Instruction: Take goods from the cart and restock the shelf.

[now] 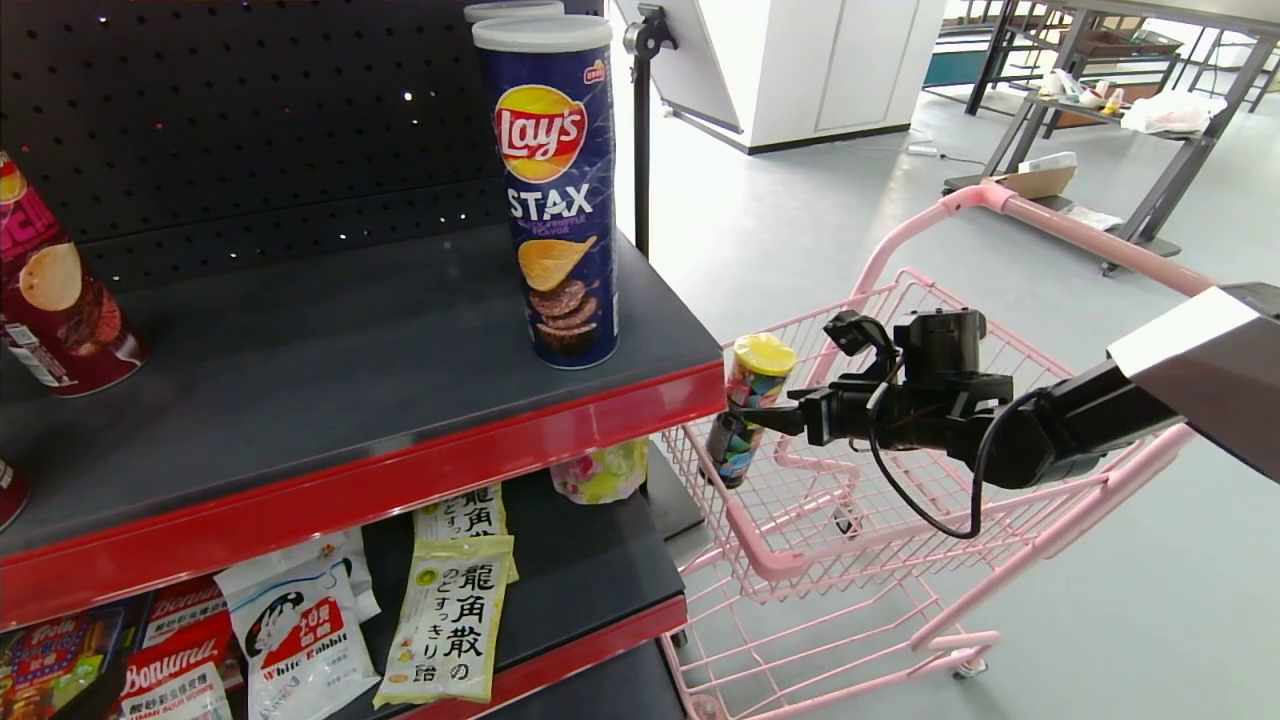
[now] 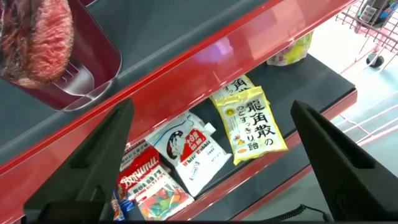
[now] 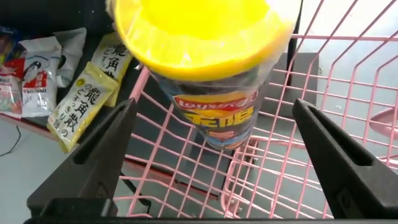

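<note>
One small can with a yellow lid and a multicoloured label is pending. It is seen tilted at the front corner of the pink wire cart, just beside the red front edge of the dark upper shelf board and not yet on it. Already stocked on that board are a tall blue crisp tube with a white lid, upright near the right end, and a dark red crisp tube at the left end, well apart. Packets are laid on the lower shelf, among them a yellow-green sachet and a white sweet bag. The task is judged under way, with this can to be lifted clear of the cart rim, carried over the red edge and set upright on bare board. Right gripper is spread wide, one finger each side of the can. No pinch is seen and the jaws are fully open, so the can is resting in the cart, not carried. Left gripper is spread wide too, nothing held, positioned just in front of the red edge above the packets.
</note>
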